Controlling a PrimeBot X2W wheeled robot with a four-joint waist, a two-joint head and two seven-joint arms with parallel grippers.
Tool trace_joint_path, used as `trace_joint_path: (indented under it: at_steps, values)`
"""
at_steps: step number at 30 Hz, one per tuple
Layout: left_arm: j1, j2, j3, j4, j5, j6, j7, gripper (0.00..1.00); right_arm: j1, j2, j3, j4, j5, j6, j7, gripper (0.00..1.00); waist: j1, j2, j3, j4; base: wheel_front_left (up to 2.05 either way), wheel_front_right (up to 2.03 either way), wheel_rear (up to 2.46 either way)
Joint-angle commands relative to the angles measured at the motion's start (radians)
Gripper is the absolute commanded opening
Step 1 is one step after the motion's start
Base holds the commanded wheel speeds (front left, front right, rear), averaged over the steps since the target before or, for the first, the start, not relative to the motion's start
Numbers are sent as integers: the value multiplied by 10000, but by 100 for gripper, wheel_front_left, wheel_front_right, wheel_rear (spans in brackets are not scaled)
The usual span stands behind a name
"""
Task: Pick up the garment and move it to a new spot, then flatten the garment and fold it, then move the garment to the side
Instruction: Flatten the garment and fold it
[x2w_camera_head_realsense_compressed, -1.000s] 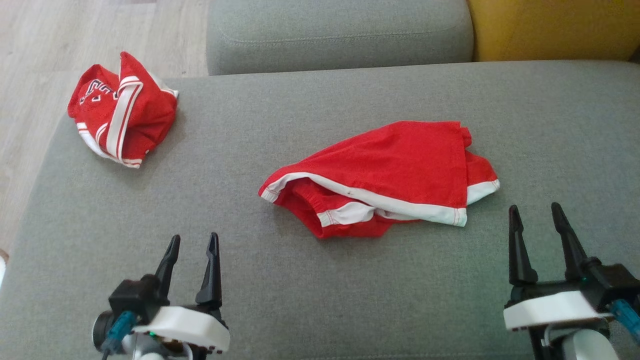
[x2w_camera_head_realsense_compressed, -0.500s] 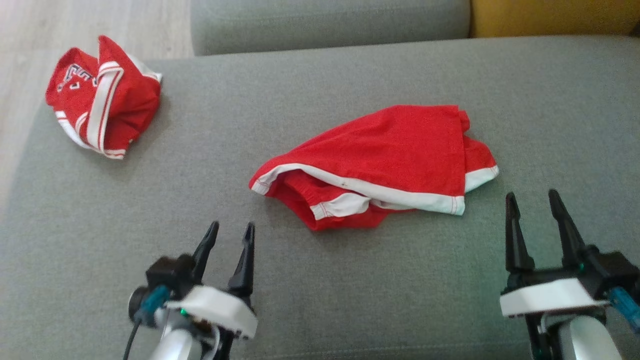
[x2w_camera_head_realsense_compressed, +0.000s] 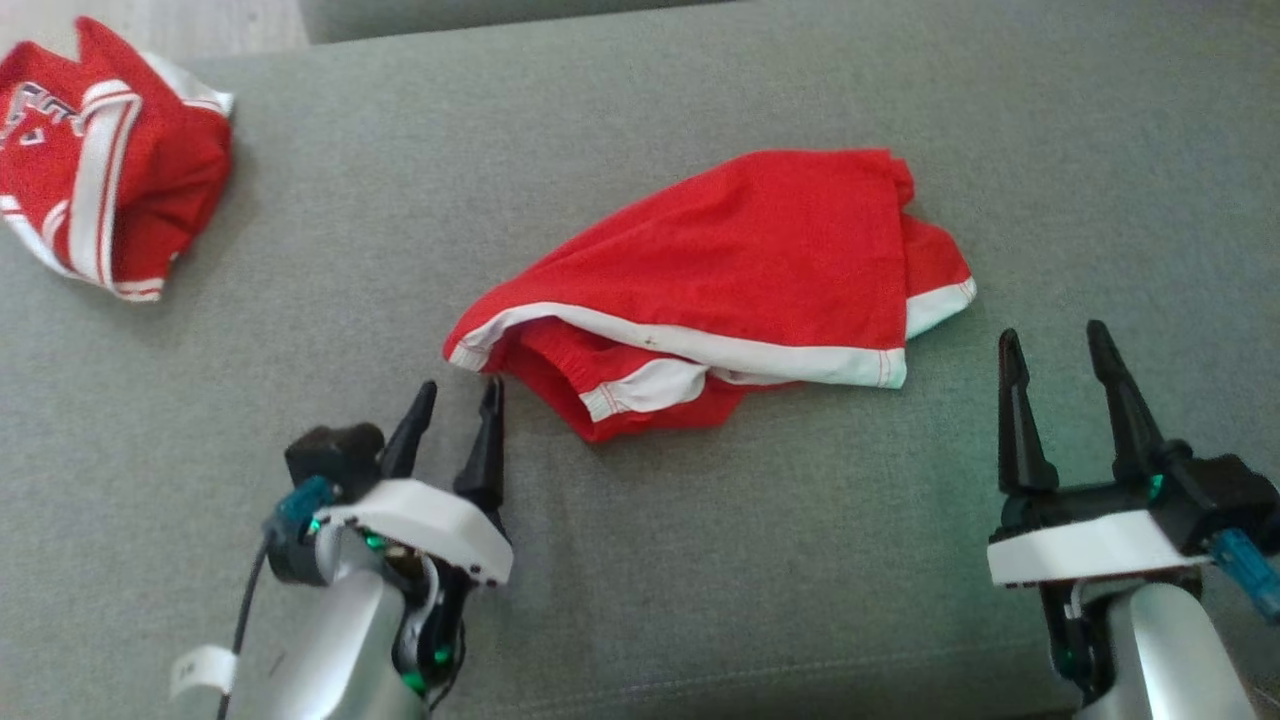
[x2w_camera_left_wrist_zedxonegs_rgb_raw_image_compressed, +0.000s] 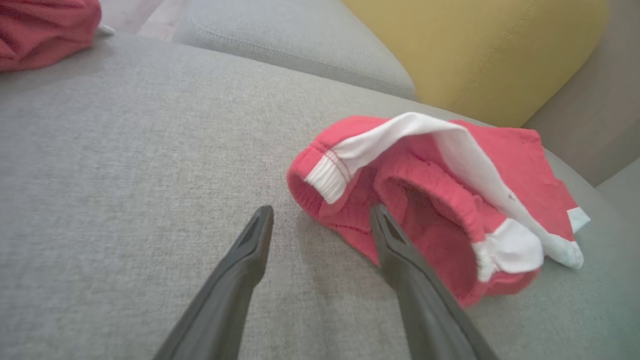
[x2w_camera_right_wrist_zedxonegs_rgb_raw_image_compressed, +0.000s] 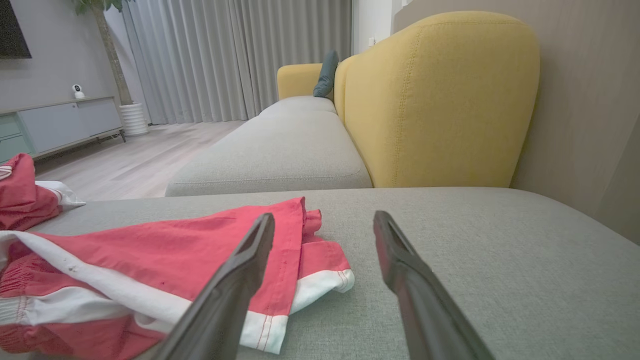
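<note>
The garment (x2w_camera_head_realsense_compressed: 740, 260), red shorts with white trim, lies crumpled in the middle of the grey sofa seat (x2w_camera_head_realsense_compressed: 700, 560). My left gripper (x2w_camera_head_realsense_compressed: 460, 383) is open, its tips just short of the garment's near left corner. In the left wrist view the garment (x2w_camera_left_wrist_zedxonegs_rgb_raw_image_compressed: 500, 150) shows its open waistband, and the left gripper (x2w_camera_left_wrist_zedxonegs_rgb_raw_image_compressed: 321, 209) has its right fingertip at the cloth's edge. My right gripper (x2w_camera_head_realsense_compressed: 1052, 332) stands open a little to the right of the garment's right end and nearer to me. The right wrist view has the garment (x2w_camera_right_wrist_zedxonegs_rgb_raw_image_compressed: 165, 240) low at the left of the right gripper (x2w_camera_right_wrist_zedxonegs_rgb_raw_image_compressed: 324, 215).
A second red garment with white stripes (x2w_camera_head_realsense_compressed: 100, 150) lies bunched at the seat's far left corner. Another grey seat cushion (x2w_camera_right_wrist_zedxonegs_rgb_raw_image_compressed: 280, 155) and a yellow backrest (x2w_camera_right_wrist_zedxonegs_rgb_raw_image_compressed: 440, 100) lie beyond. Wooden floor (x2w_camera_right_wrist_zedxonegs_rgb_raw_image_compressed: 125, 165) runs off past the seat's left edge.
The head camera has tilted down, shifting the whole picture. My left gripper has moved forward and right, up to the garment's near left corner. The right gripper holds its place beside the garment.
</note>
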Motion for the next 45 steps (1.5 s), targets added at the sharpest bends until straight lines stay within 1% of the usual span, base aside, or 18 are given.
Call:
trace_joint_path:
  at_steps: [1,4,8,9,10,11,12,15,21,26,28,30,31,32,33,35,40,45]
  values:
    - [-553,32,282,-109,-148,75,-122,100,-355,-56,264,-357,69,75,-63,100,-1,0,169,-147,0,0,0]
    - [-851,32,372,92,-277,98,-122,100,-420,-56,271,-379,84,75,-63,100,-1,0,307,-247,0,0,0]
    - [-997,32,344,-11,-421,-51,-122,100,-440,-56,250,-397,83,75,-63,100,-1,0,378,-303,0,0,0]
    - [-1002,32,314,-96,-510,-105,-122,78,-445,-56,246,-399,83,75,-63,100,-1,0,396,-316,0,0,0]
    - [-999,32,272,-195,-581,-154,-122,40,-450,-56,242,-398,84,75,-63,100,-1,0,398,-323,0,0,0]
    - [-982,32,223,-298,-666,-199,-122,14,-450,-56,239,-394,83,75,-63,100,-1,0,396,-326,0,0,0]
    - [-963,32,175,-413,-748,-240,-122,0,-447,-56,232,-386,82,75,-63,100,-1,0,388,-325,0,0,0]
    - [-885,32,70,-847,-924,-328,-122,0,-431,-56,230,-351,80,75,-63,100,-1,0,320,-313,0,0,0]
    - [-522,32,-66,-2147,-1301,-554,-122,0,-324,-56,232,-323,48,75,-63,100,-1,0,81,-217,0,0,0]
    - [184,32,-692,-2931,-1744,-865,-40,0,-175,-56,255,-270,20,75,-63,100,-1,0,-183,-142,0,0,0]
    - [524,77,-1032,-3235,-2046,-1006,339,0,-121,-56,252,-253,6,75,-63,100,-1,0,-266,-114,0,0,0]
    - [878,246,-1316,-3589,-2442,-1097,849,0,-70,-56,235,-244,-12,75,-63,100,-1,0,-334,-83,0,0,0]
    - [1042,361,-1419,-3765,-2650,-1125,1114,0,-49,-56,226,-240,-22,75,-63,100,-1,0,-357,-68,0,0,0]
    - [1313,624,-1595,-4094,-3071,-1167,1630,0,-29,-56,209,-243,-52,75,-63,100,-1,0,-376,-39,0,0,0]
    - [1408,770,-1636,-4220,-3231,-1179,1821,0,-25,-56,199,-247,-66,75,-63,100,-1,0,-378,-24,0,0,0]
    - [1551,1017,-1701,-4343,-3555,-1197,2169,0,-26,-56,191,-254,-87,75,-63,100,-1,0,-371,1,0,0,0]
    - [1648,1324,-1751,-4024,-4379,-1221,2791,0,-64,-56,218,-247,-114,75,-63,100,-1,0,-314,37,0,0,0]
    - [1546,1366,-1904,-3417,-4879,-1234,3013,0,-123,-56,239,-218,-136,75,-63,100,-1,0,-229,21,0,0,0]
